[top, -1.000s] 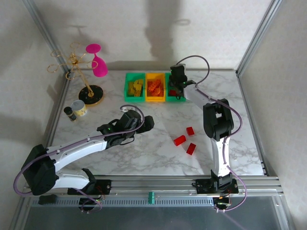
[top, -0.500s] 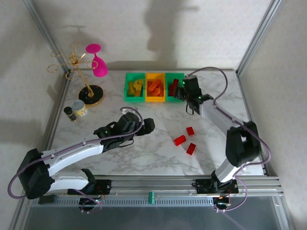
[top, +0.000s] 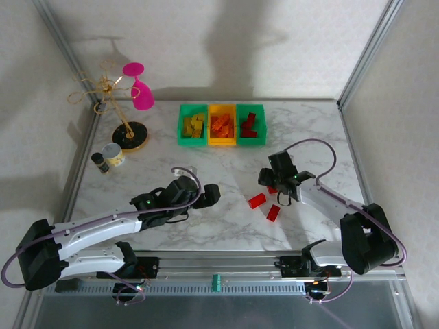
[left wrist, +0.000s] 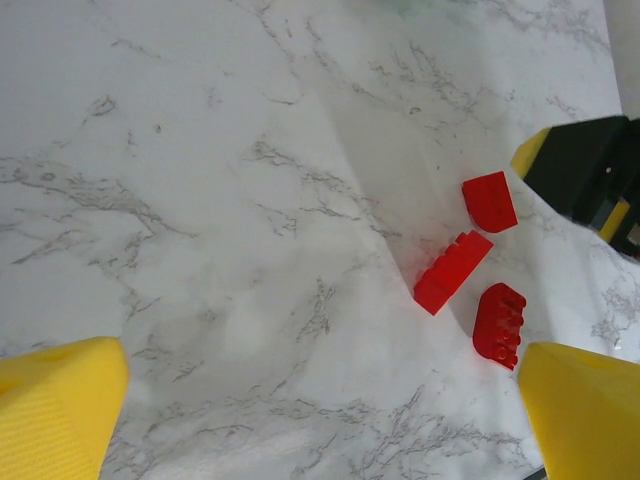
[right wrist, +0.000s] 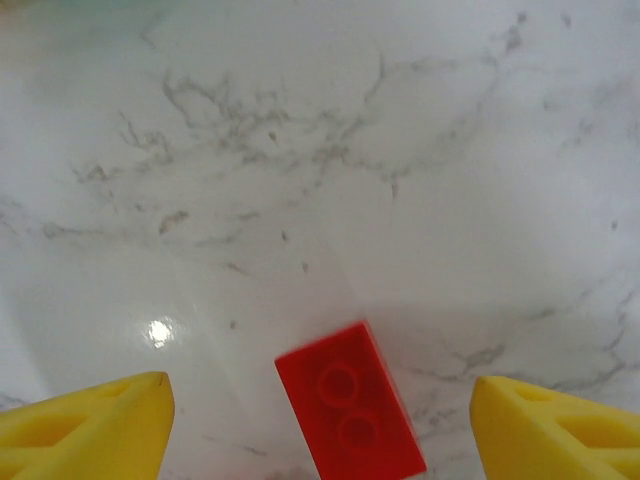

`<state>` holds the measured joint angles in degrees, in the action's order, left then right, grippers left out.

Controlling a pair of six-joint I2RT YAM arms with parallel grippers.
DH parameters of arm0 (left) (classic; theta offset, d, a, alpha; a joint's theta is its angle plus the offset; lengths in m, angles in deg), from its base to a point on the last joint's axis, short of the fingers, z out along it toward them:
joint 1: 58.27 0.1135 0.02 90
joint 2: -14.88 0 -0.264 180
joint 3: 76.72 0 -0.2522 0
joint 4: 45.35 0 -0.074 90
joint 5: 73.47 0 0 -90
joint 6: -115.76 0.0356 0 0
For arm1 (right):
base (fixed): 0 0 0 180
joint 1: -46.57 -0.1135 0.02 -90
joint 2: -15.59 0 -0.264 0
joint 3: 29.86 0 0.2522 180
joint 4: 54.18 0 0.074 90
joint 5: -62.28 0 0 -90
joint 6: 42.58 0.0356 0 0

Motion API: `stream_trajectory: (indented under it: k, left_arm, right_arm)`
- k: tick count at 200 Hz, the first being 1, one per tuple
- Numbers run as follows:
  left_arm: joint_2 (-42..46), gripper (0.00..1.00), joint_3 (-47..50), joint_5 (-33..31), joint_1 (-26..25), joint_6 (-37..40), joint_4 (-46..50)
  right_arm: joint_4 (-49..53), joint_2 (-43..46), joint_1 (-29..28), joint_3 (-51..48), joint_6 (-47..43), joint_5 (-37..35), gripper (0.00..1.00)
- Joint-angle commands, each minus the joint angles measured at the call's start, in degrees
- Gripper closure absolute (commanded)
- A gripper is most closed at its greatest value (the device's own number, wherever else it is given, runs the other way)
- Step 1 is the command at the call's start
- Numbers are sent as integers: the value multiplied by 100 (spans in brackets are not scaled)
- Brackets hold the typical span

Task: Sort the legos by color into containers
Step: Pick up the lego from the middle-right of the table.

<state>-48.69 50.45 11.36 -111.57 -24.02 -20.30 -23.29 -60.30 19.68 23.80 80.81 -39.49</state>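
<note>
At the back of the marble counter [top: 329, 151] three containers stand side by side. The green bin [top: 180, 127] on the left holds yellow legos, the yellow-orange bin [top: 221, 142] holds orange ones, and the second green bin [top: 263, 127] holds red ones. Off to the left are a gold stand [top: 128, 131] with a pink glass [top: 140, 90] hung on it, a small cup [top: 114, 154] and a dark bottle [top: 100, 162].

Three red legos lie loose on the counter, right of centre. In the left wrist view they are a rounded one [left wrist: 489, 201], a long one [left wrist: 452, 271] and a studded one [left wrist: 498, 322], close together but apart. The rounded one is just beside the black and yellow head of the right arm [left wrist: 585, 165].

The right jaws stand apart over the counter, with their yellow fingers [right wrist: 85, 430] at either side. A red two-stud lego [right wrist: 350, 415] lies flat between them, touching neither.

The left jaws are wide apart and hold nothing. Their fingers [left wrist: 60, 405] frame bare marble, and the red legos lie toward the right-hand finger.
</note>
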Motion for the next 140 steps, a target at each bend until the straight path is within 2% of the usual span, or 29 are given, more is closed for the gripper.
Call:
stream_trajectory:
  k: [1,47,64,140]
  left_arm:
    - [63,0,73,-204,-62,-154,-113]
    - [97,0,77,-290,-93,-168,-19]
    - [103,0,66,-312,-92,-171,23]
    - [209,1,57,-450,-92,-146,145]
  right_arm:
    - [-53,99,-76,-367,350,93,21]
    - [-315,-211,-102,-481,351,150,21]
    - [-330,-333,-99,-386,353,-74,23]
    - [-556,-882,-98,-70,230,-229,48]
